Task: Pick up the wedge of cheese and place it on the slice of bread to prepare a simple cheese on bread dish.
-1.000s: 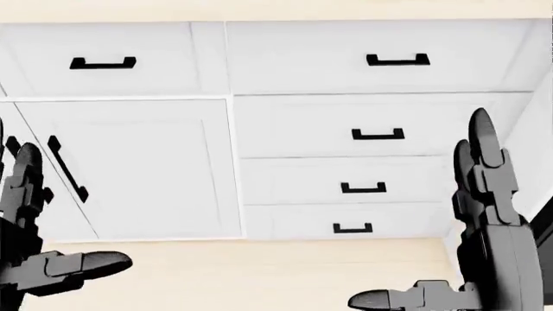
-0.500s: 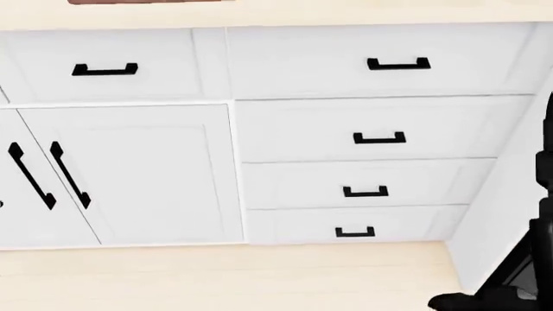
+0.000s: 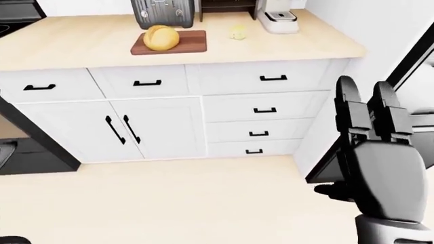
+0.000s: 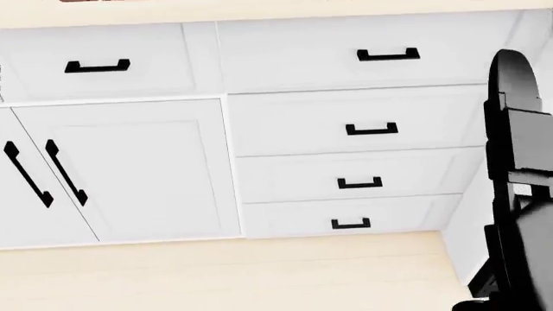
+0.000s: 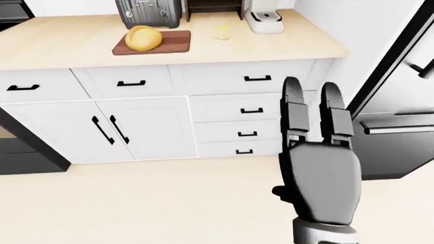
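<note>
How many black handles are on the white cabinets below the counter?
8, left-eye view: three top drawer pulls, two door bars, three lower drawer pulls. More may hide off-frame at the left.

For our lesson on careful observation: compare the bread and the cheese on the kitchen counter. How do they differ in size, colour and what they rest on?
The bread is plainly larger; the cheese is a small piece. The bread looks golden orange, the cheese pale yellow. The bread sits on a wooden cutting board; the cheese lies straight on the bare counter, to the board's right in the left-eye view. Both lie untouched, away from the raised right hand.
</note>
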### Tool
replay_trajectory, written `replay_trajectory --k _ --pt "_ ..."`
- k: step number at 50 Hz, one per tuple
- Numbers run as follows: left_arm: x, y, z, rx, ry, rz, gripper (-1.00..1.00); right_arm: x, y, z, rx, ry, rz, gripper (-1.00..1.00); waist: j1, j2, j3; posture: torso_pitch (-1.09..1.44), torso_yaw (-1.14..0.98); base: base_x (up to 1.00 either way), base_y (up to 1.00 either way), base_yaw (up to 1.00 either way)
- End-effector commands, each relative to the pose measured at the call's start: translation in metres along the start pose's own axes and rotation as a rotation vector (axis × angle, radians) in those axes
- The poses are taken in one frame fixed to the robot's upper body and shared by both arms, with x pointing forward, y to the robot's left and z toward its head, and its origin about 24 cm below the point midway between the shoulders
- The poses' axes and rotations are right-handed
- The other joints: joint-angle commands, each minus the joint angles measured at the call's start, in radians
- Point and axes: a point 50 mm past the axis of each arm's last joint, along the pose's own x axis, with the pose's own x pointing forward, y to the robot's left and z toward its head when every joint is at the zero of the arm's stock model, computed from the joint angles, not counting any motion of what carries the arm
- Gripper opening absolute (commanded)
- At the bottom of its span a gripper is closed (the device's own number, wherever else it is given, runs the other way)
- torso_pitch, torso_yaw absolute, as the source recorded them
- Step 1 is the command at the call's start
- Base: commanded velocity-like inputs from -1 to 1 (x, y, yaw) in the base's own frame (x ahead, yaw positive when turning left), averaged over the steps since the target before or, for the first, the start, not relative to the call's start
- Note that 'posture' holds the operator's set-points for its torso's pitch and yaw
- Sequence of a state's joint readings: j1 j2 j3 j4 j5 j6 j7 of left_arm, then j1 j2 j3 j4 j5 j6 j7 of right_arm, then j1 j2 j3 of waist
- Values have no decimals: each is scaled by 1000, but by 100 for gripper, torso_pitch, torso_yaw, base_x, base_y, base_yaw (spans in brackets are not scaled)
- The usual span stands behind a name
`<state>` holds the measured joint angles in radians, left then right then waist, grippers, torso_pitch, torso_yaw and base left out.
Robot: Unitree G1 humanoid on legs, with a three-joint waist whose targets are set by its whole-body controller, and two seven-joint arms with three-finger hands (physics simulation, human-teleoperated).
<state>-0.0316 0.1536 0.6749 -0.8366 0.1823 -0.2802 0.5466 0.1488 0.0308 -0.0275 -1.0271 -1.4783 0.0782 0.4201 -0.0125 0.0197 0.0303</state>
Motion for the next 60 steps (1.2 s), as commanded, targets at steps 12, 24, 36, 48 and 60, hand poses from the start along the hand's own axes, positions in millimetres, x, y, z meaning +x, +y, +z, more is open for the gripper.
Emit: replay_trajectory --k 12,24,36,48,60 --pt "1 -1 5 -66 -23 -20 100 -7 -9 20 -211 -151 -201 100 7 3 -9 0 0 0 0 0" --pt "3 -1 3 -65 7 -20 100 -9 -13 20 -219 -150 -284 100 8 -5 -12 0 0 0 0 0" --pt "1 -3 4 -65 0 -37 100 -6 -14 14 -159 -127 -258 100 7 -3 -14 0 0 0 0 0" --pt "0 7 16 -164 -38 -1 100 -8 -11 15 -160 -132 -234 100 13 -1 20 0 0 17 0 0" --pt "-20 27 51 -471 17 -71 100 -7 -11 14 -156 -126 -226 100 37 -13 18 0 0 22 0 0"
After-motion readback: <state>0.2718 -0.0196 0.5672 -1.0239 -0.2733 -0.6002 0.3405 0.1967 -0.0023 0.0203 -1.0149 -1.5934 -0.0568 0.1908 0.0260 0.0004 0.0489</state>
